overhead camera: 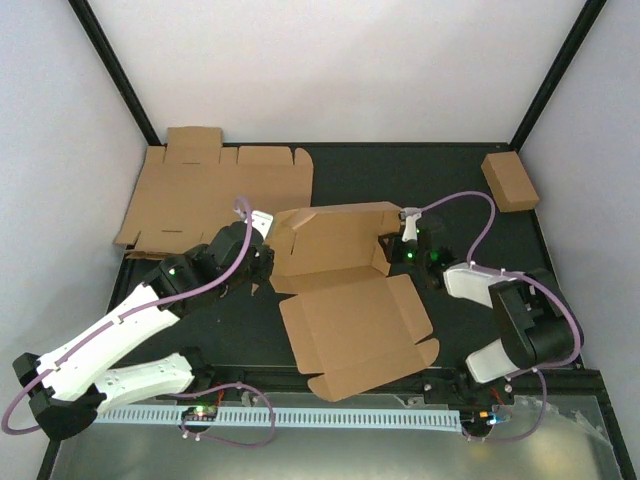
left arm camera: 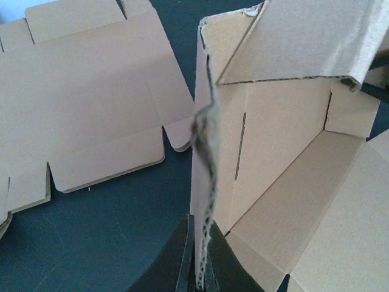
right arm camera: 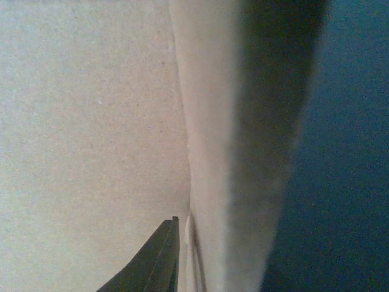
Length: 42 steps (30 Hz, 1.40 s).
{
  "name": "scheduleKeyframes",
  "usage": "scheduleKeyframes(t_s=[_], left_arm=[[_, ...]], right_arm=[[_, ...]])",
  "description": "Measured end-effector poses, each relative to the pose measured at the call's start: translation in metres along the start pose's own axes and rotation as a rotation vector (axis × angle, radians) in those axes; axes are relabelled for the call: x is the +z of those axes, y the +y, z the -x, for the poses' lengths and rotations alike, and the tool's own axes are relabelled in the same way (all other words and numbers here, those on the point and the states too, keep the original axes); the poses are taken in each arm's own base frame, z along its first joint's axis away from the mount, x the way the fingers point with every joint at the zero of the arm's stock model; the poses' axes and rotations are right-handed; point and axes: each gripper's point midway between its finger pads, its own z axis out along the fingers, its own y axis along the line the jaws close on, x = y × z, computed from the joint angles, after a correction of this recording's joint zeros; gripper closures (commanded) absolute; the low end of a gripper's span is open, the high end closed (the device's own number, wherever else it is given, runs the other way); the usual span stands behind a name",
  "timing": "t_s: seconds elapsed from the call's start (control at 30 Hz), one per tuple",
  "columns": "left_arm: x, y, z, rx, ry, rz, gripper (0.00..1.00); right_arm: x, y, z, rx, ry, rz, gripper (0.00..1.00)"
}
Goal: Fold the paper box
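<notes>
Top external view: the paper box (overhead camera: 355,330) sits near the middle of the dark counter (overhead camera: 350,185), between the two arms. It is partly formed. Its back and side walls stand up, while a wide panel with small side tabs lies flat, reaching toward the near edge.

The left end effector (overhead camera: 266,250) meets the box at its left wall. In the left wrist view the end effector (left arm camera: 200,267) is closed tight on that wall, with the raw corrugated edge pinched between the dark fingers (left arm camera: 228,277). The box (left arm camera: 285,140) stands open beyond it, with an upper flap folded over the inside corner.

The right end effector (overhead camera: 392,245) is at the box's right wall. The right wrist view is very blurred. It shows only one dark finger (right arm camera: 159,264) lying along a cardboard surface (right arm camera: 91,121), apparently the box wall. The other finger cannot be seen, so I cannot tell whether this end effector is gripping the wall or standing slightly apart from it.

A flat cardboard blank (overhead camera: 215,190) lies unfolded at the back left of the counter, right beside the box; the left wrist view also shows it (left arm camera: 85,103) lying on the counter (left arm camera: 91,243). A small closed box (overhead camera: 510,182) rests at the back right corner.
</notes>
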Motion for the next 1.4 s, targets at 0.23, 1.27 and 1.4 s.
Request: scheduleKeyframes(t_s=[0.23, 1.27, 1.4], left_arm=[[0.0, 0.0, -0.001, -0.008, 0.003, 0.001, 0.98], [-0.008, -0.002, 0.0, -0.033, -0.012, -0.037, 0.99], [-0.008, -0.002, 0.0, -0.034, -0.011, -0.039, 0.98]], right_arm=[[0.005, -0.002, 0.002, -0.019, -0.014, -0.042, 0.98], [-0.008, -0.003, -0.008, -0.012, -0.057, -0.036, 0.86], [-0.007, -0.001, -0.006, -0.004, -0.069, -0.026, 0.92]])
